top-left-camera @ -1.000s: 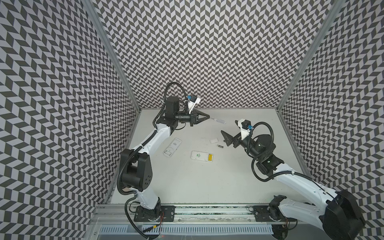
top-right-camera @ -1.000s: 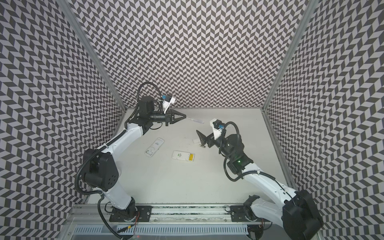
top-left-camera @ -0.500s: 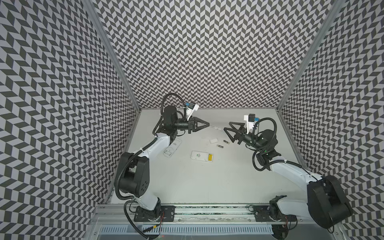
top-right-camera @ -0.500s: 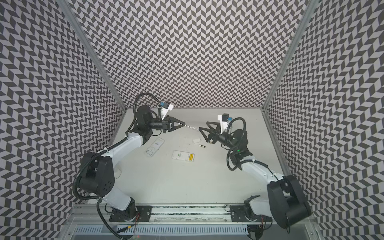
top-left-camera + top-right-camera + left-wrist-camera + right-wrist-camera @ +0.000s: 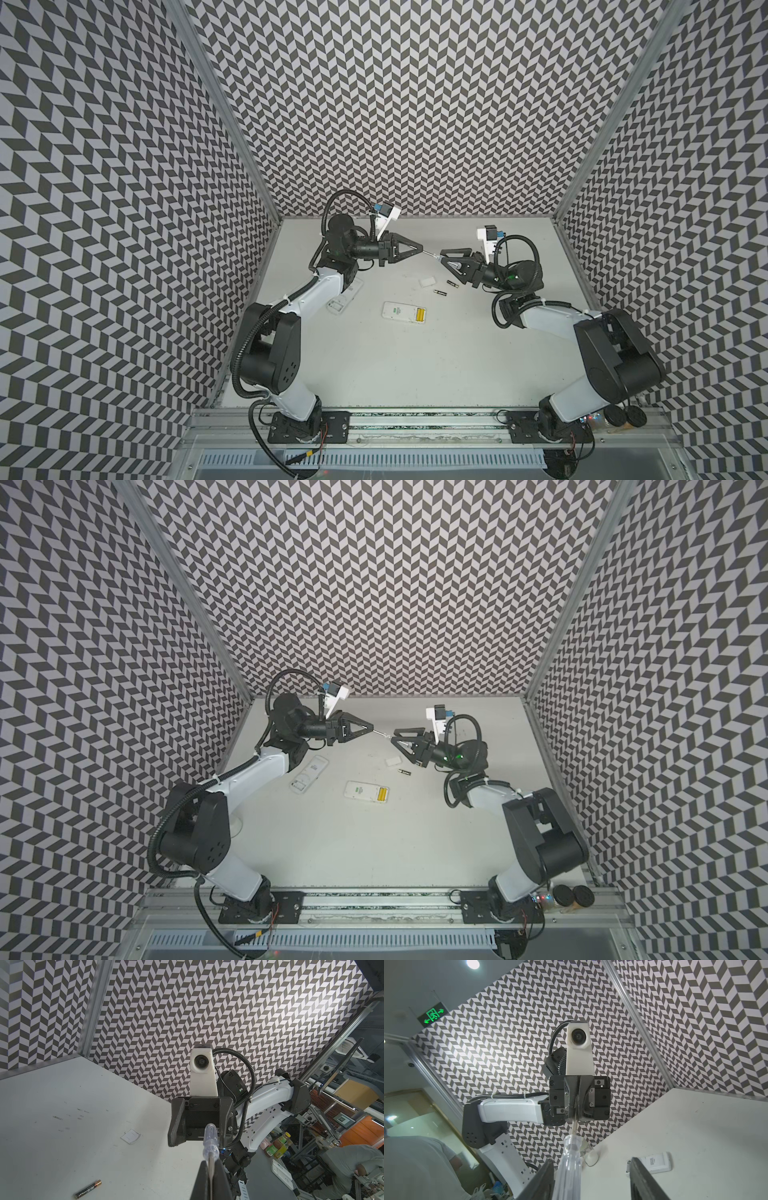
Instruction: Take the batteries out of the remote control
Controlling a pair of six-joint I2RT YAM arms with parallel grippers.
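**Screwdriver between grippers, 2 batteries seated**

Over the far half of the table, the left gripper is clenched on the shaft of the screwdriver. The right gripper stands spread around its clear handle. Mid-table, the remote control holds 2 yellow batteries. 2 black batteries lie loose nearer the far edge. Probably light, stiff, slick rollers: pinch each across the barrel's middle.

The screwdriver has a clear glossy plastic handle and metal shaft; the battery seems glossy-wrapped, the table matt.
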